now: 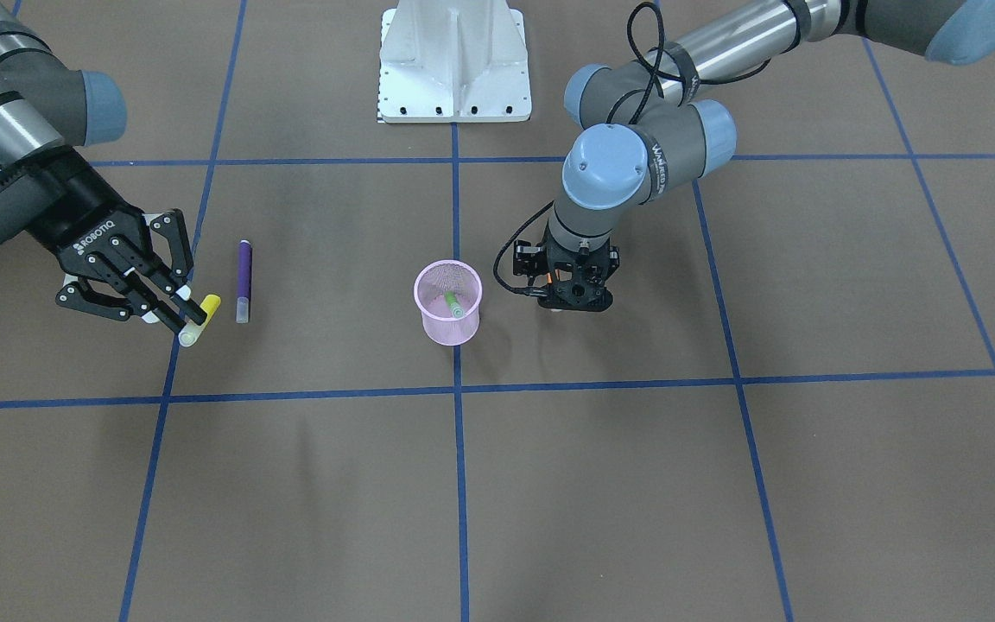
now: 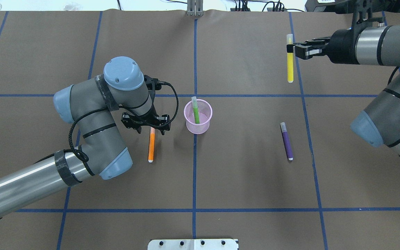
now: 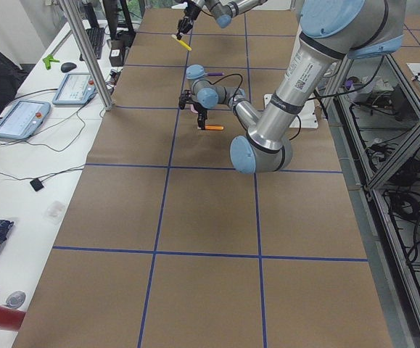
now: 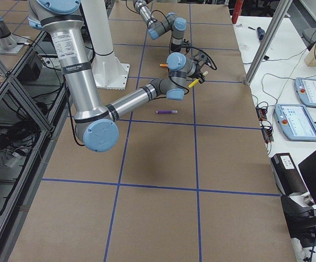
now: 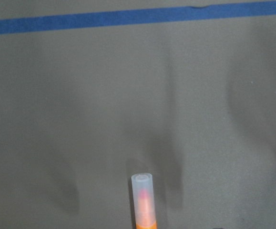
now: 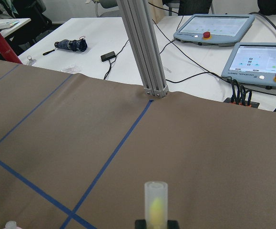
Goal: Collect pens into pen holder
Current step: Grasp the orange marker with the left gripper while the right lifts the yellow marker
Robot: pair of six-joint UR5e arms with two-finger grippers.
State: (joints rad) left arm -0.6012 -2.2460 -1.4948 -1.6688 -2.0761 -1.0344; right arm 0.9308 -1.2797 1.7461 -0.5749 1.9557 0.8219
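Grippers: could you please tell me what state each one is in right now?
Left gripper: closed on the orange pen.
Right gripper: closed on the yellow pen.

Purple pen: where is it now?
In the overhead view the purple pen lies flat right of the pen holder and below the yellow pen held by the right gripper.

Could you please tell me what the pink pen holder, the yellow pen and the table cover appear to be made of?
Pen holder: likely painted metal wire mesh; you can see through its wall. Yellow pen: probably smooth plastic, with a frosted see-through cap. Table cover: looks like matte brown paper, showing no glare.
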